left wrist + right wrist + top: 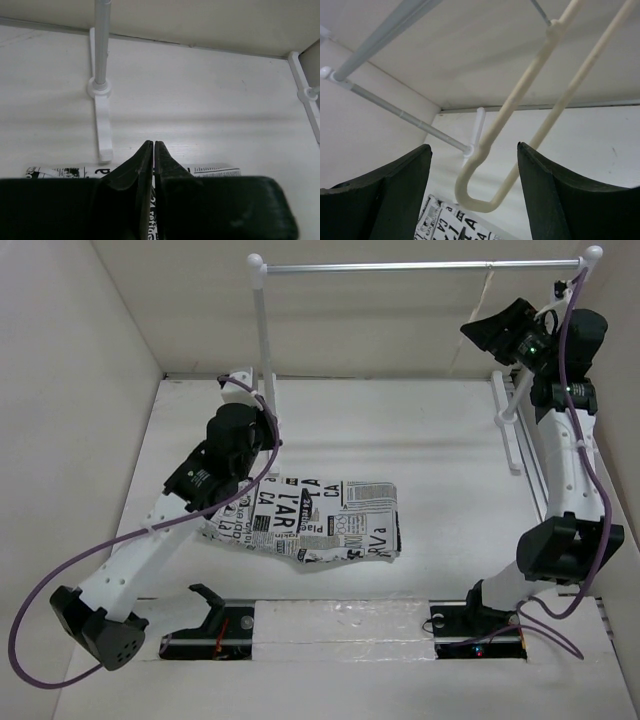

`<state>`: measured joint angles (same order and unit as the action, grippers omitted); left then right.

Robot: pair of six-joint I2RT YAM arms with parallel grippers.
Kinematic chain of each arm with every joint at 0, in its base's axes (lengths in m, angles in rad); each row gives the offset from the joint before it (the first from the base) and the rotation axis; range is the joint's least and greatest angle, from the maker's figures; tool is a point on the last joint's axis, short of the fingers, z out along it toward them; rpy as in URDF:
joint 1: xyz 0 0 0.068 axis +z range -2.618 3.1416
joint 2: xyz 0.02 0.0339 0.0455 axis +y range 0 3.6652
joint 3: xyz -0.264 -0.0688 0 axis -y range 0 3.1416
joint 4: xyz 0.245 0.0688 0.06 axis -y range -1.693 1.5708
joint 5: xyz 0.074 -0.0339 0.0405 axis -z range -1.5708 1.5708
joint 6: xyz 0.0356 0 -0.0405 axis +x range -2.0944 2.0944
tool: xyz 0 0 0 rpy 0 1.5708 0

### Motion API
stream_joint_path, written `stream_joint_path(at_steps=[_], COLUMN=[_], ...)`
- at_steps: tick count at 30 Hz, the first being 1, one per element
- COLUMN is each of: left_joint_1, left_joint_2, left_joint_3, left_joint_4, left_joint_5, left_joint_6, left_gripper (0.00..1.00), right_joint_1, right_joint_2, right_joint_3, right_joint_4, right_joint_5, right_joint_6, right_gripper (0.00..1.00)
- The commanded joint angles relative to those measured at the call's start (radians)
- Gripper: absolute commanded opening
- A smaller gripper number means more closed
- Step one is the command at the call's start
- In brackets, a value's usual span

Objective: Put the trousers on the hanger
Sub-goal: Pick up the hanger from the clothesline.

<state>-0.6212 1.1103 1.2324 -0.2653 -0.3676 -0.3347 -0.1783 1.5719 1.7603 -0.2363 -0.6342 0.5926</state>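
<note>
Left gripper (153,150) high above trousers (320,520), jaws together

On desk (420,430): trousers in a crumpled heap, mid-desk, left gripper high above them; no hold on cloth. On rail (420,267), near its right end: hanger (513,97). Around hanger's lower corner, not touching: right gripper (474,146), jaws wide apart.

Trousers (330,520), black newspaper print: legible headline fragments "CA", "I'AR", "Pla" and "RV a"; the smaller print is too fine to read
</note>
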Motion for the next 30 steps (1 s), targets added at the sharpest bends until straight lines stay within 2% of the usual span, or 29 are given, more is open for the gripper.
stream_joint_path(at_steps=[1,2,3,6,9,12,15,16,18,20,23,24,26,30], left_joint_1=[0.003,0.003,0.003,0.003,0.003,0.003,0.003,0.003,0.003,0.003,0.003,0.003,0.003,0.003], left_joint_2=[0.010,0.005,-0.006,-0.010,-0.013,-0.026,-0.036,-0.040,-0.044,-0.040,-0.024,-0.020,-0.007,0.049], left_joint_3=[-0.054,-0.076,-0.092,-0.093,-0.082,-0.088,-0.100,-0.103,-0.113,-0.107,-0.079,-0.067,-0.021,0.108], left_joint_4=[0.012,0.015,0.020,0.012,-0.005,-0.005,-0.005,-0.008,-0.005,-0.014,-0.023,-0.029,-0.028,-0.051], left_joint_5=[0.064,0.067,0.078,0.094,0.099,0.116,0.133,0.133,0.134,0.139,0.157,0.157,0.185,0.269], left_joint_6=[-0.015,-0.018,-0.027,-0.032,-0.038,-0.038,-0.036,-0.041,-0.050,-0.053,-0.052,-0.056,-0.055,-0.041], left_gripper=[0.05,0.11,0.25,0.40,0.41,0.42,0.41,0.41,0.40,0.40,0.41,0.37,0.36,0.41], right_joint_1=[0.031,0.031,0.042,0.053,0.063,0.072,0.072,0.072,0.082,0.082,0.082,0.082,0.082,0.092], right_joint_2=[-0.055,-0.061,-0.062,-0.064,-0.073,-0.062,-0.061,-0.064,-0.076,-0.090,-0.104,-0.111,-0.121,-0.165], right_joint_3=[-0.066,-0.087,-0.117,-0.157,-0.215,-0.236,-0.236,-0.236,-0.237,-0.228,-0.208,-0.202,-0.188,-0.196], right_joint_4=[0.193,0.227,0.261,0.281,0.343,0.423,0.453,0.454,0.460,0.442,0.411,0.399,0.339,0.243], right_joint_5=[-0.016,-0.012,-0.013,-0.007,0.018,-0.004,0.002,0.004,0.005,0.005,0.002,0.001,0.001,0.027], right_joint_6=[0.105,0.114,0.130,0.154,0.176,0.223,0.228,0.230,0.228,0.208,0.179,0.170,0.144,0.078], right_gripper=[0.74,0.72,0.70,0.70,0.68,0.58,0.42,0.32,0.28,0.20,0.15,0.14,0.13,0.09])
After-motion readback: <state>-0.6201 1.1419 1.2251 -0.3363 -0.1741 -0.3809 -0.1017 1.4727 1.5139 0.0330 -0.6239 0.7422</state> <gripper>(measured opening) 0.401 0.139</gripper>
